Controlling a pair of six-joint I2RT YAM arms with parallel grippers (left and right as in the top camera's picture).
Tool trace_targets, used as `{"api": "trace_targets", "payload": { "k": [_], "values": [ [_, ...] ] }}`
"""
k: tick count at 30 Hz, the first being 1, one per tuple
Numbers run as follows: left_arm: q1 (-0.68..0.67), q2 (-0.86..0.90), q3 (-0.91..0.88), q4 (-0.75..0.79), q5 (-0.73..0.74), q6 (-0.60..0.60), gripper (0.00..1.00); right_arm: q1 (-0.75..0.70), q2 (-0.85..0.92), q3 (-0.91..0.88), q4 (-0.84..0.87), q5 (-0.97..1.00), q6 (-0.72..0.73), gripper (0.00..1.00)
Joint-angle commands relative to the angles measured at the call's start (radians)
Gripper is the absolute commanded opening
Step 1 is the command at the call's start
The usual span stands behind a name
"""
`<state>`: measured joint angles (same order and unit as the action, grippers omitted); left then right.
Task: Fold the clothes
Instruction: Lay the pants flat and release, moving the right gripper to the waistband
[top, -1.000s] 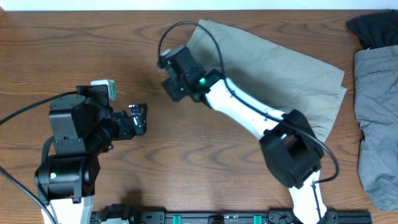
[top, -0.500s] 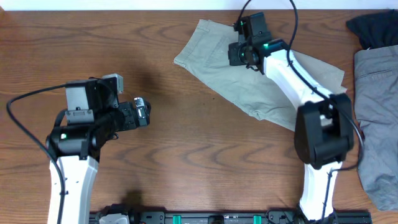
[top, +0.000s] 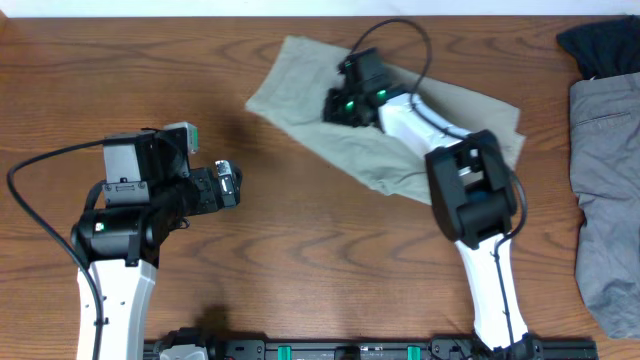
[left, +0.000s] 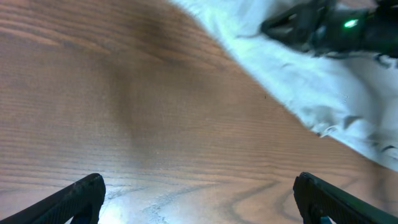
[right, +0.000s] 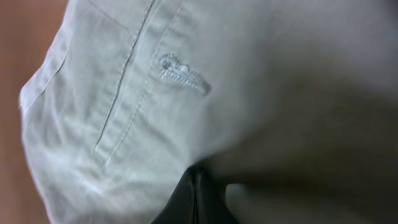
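Two robot arms stand at the near edge of a brown wooden table (top: 300, 270). The left gripper (top: 228, 187) hangs over bare wood on the left side. Its two black fingers (left: 84, 194) are spread wide apart, with nothing between them.

Farther back, near the middle of the table, lies a pair of khaki-green shorts (top: 290, 85). They lie mostly flat but rumpled, slanting from the far left down toward the right. The near right edge is bunched up.

The right arm reaches across the shorts. The right gripper (top: 335, 107) sits on top of the cloth near its left end. Its fingers (right: 196, 196) are pressed tight together and pinch a small fold of the shorts. The right wrist view shows a pocket seam and a little stitched bar (right: 183, 74) just past the fingertips.

Well apart, along the right edge of the table, lies a grey garment (top: 605, 200). A black garment (top: 600, 45) sits in the far right corner, touching the top of the grey one.
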<state>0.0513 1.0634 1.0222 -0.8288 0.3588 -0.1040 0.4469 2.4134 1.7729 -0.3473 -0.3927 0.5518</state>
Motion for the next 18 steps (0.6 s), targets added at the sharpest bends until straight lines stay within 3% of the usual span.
{"api": "trace_targets", "payload": {
  "k": [1,5,10,18],
  "values": [
    [0.004,-0.021,0.018,0.007,-0.014,0.009,0.98,0.117,0.108,-0.061,-0.09,-0.134,-0.029,0.03],
    [0.004,-0.022,0.018,0.002,-0.014,0.009,0.98,0.162,0.062,-0.052,-0.234,-0.158,-0.064,0.01],
    [0.004,-0.019,0.018,-0.02,-0.059,0.009,0.98,0.118,-0.043,-0.052,-0.325,-0.129,-0.076,0.01],
    [0.004,0.071,0.016,-0.023,-0.065,0.009,0.98,-0.025,-0.286,-0.052,-0.377,-0.101,-0.425,0.18]
  ]
}}
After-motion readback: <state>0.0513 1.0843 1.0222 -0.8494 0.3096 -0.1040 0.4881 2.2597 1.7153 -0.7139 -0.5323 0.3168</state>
